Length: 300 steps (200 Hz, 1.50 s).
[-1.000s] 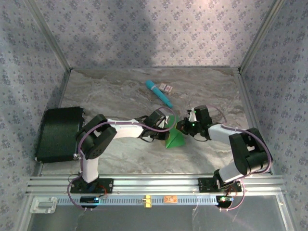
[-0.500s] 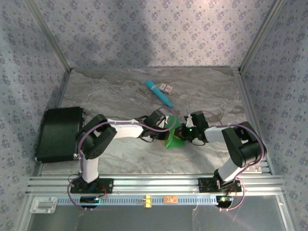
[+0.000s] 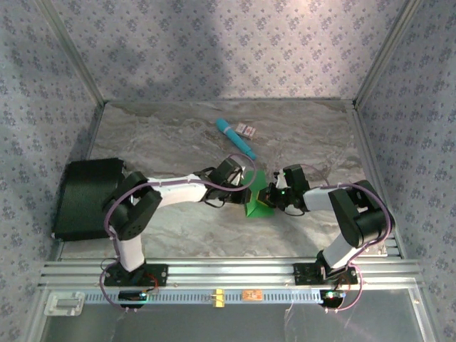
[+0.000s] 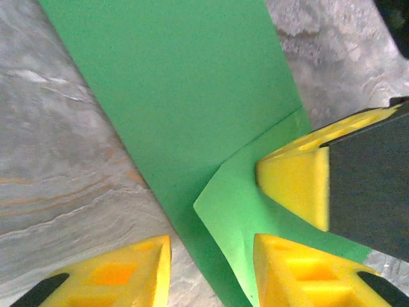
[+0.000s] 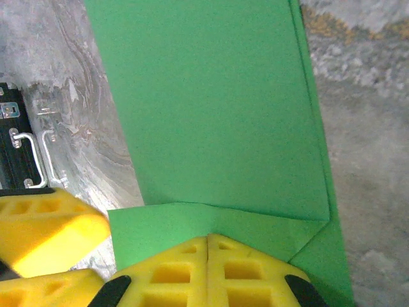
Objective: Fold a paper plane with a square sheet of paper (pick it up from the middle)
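Note:
The square sheet of paper (image 3: pixel 258 203) is bright green, partly folded, and lies on the marble table between both grippers. In the left wrist view the paper (image 4: pixel 185 96) has a lighter flap raised off it. My left gripper (image 4: pixel 211 256) is open, and the flap's edge lies in the gap next to the right-hand finger (image 4: pixel 307 275). A right gripper finger (image 4: pixel 294 182) rests on top of that flap. My right gripper (image 5: pixel 208 240) is shut, its joined tips pressed onto the folded flap of the paper (image 5: pixel 211 109). From above, the left gripper (image 3: pixel 246 187) and right gripper (image 3: pixel 269 194) face each other.
A teal cylindrical stick (image 3: pixel 235 138) and a small patterned card (image 3: pixel 247 130) lie behind the paper. A black case (image 3: pixel 89 198) sits at the table's left edge. Patterned walls and metal frame posts close in the table on three sides.
My left jaws have opened and let go of the paper flap. The right arm lowered its shut tips onto the paper. The paper barely shifted.

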Each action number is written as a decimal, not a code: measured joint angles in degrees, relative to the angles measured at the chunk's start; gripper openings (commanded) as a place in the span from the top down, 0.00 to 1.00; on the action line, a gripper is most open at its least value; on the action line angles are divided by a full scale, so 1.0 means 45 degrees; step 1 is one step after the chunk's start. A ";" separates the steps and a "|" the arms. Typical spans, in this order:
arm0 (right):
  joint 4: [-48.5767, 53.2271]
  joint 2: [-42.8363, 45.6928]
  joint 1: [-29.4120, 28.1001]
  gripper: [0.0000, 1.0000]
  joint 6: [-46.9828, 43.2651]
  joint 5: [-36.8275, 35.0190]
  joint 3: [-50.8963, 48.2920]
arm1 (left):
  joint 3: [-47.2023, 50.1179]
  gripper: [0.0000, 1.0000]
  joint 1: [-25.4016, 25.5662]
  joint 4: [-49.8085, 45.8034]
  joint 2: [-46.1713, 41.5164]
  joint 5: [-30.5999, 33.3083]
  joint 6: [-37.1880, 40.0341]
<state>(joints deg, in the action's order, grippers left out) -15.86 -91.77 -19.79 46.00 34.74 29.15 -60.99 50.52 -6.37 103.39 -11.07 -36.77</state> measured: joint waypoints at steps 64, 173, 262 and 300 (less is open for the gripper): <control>-0.0019 0.0034 0.0010 1.00 0.0019 -0.0024 -0.0019 | -0.0049 0.92 0.0233 -0.0024 -0.0908 -0.1103 -0.0291; -0.0019 0.0083 0.0010 1.00 0.0024 -0.0107 -0.0044 | -0.1141 0.93 0.0393 0.0131 0.1273 -0.3959 -0.0899; -0.0024 0.0087 0.0010 1.00 0.0019 -0.0117 -0.0053 | -0.1418 0.92 0.0384 -0.0170 0.1880 -0.4114 -0.0850; -0.0019 0.0087 0.0010 1.00 0.0019 -0.0117 -0.0053 | -0.1418 0.92 0.0384 -0.0267 0.1885 -0.4114 -0.0845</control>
<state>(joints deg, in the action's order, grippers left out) -15.94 -91.37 -19.75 46.09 34.22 28.91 -67.37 52.25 -7.57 111.87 -29.58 -40.58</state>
